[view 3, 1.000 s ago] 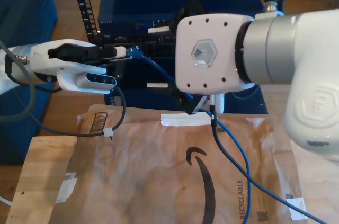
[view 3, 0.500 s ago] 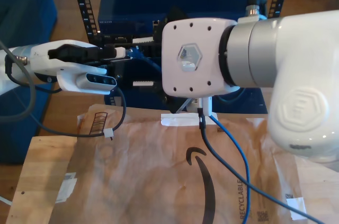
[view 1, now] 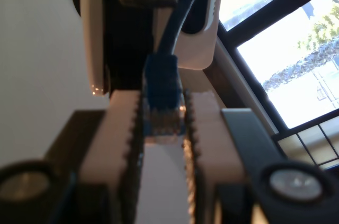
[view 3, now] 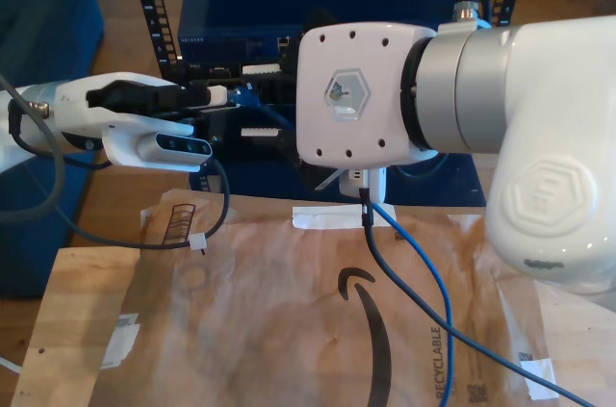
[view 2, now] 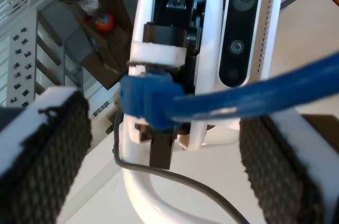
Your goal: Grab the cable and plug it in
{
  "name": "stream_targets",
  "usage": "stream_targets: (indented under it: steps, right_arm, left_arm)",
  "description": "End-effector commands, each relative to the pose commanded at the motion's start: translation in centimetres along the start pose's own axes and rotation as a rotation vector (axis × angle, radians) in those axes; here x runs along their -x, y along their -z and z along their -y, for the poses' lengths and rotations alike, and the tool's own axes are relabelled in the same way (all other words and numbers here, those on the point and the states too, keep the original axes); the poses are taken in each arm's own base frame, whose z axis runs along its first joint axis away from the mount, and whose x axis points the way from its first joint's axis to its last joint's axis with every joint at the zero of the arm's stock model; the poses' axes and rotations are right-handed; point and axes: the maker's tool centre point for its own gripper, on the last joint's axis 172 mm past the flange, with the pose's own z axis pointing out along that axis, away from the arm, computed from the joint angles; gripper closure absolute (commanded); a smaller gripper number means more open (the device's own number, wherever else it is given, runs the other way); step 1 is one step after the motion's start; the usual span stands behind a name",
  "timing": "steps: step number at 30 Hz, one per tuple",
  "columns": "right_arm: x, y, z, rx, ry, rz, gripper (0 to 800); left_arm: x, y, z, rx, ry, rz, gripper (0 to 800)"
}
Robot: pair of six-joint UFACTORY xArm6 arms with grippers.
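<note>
**Q:** What holds the cable (view 3: 438, 282), and where does it lie?

**A:** My first gripper (view 1: 161, 123), entering from the exterior view's left, is pressed together on the plug (view 1: 161, 83), pinching it between serrated white pads. From there the cable runs behind the large arm at centre frame and trails down across the cardboard (view 3: 241, 330) toward the exterior view's lower right.

**Q:** And my second gripper (view 2: 161, 155)?

**A:** Spread wide; the cable passes between its meshed pads (view 2: 42, 150), touching neither.

**Q:** How far along is the task?

**A:** The grab appears done. The plug hangs just in front of the blue rack unit (view 3: 241, 3) but is not yet seated. Alignment with a port and insertion remain, judging from these views.
</note>
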Motion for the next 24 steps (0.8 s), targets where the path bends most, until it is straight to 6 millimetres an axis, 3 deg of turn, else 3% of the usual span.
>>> stream_targets:
  steps: [24]
  right_arm:
    - [-0.08,0.08,0.43,-0.018,0.001,-0.005,530]
  left_arm:
    - [0.03,-0.15,0.28,-0.006,-0.004,-0.007,770]
